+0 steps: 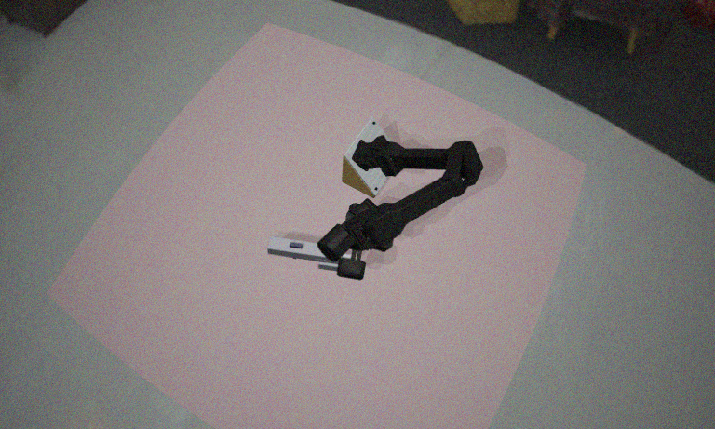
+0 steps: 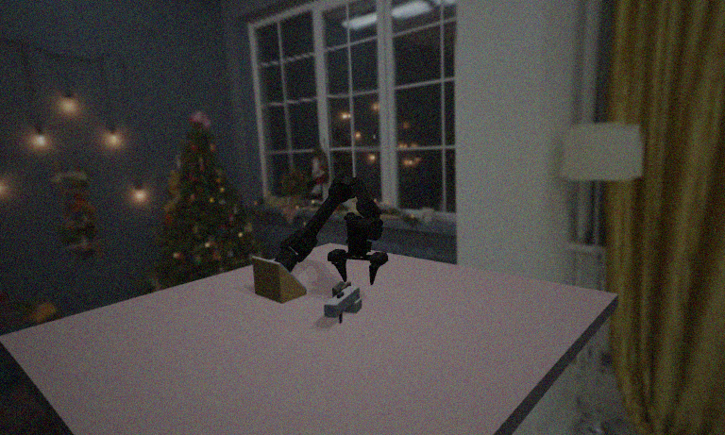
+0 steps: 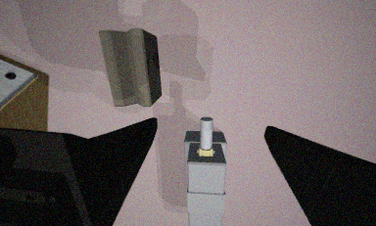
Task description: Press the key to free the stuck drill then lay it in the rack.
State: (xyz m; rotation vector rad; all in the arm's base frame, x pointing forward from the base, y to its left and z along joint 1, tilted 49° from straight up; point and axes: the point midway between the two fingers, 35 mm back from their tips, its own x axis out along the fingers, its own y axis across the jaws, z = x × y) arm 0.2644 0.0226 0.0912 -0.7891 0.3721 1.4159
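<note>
The light grey housing block [image 1: 284,248] [image 2: 335,306] [image 3: 206,179] is long and narrow. The blue-grey key [image 1: 296,244] sits in its top near the far-left end in the top view; how deep it is pressed I cannot tell. The drill [image 3: 207,133] sticks out of the block's end as a pale round rod with a yellow collar. The arm hides it in the top view. My gripper [image 2: 358,282] [image 3: 210,126] is open and empty above that end, with the rod between the two fingertips in the wrist view. The beige grooved rack [image 2: 341,287] [image 3: 128,67] stands beyond the left finger, hidden in the top view.
The white-and-brown wedge [image 1: 357,180] [image 2: 270,282] [image 3: 30,109] stands under the arm's base, at the left edge of the wrist view. The pink table top [image 1: 210,298] [image 2: 374,382] carries everything. A small grey ledge [image 1: 327,266] runs along the housing's side.
</note>
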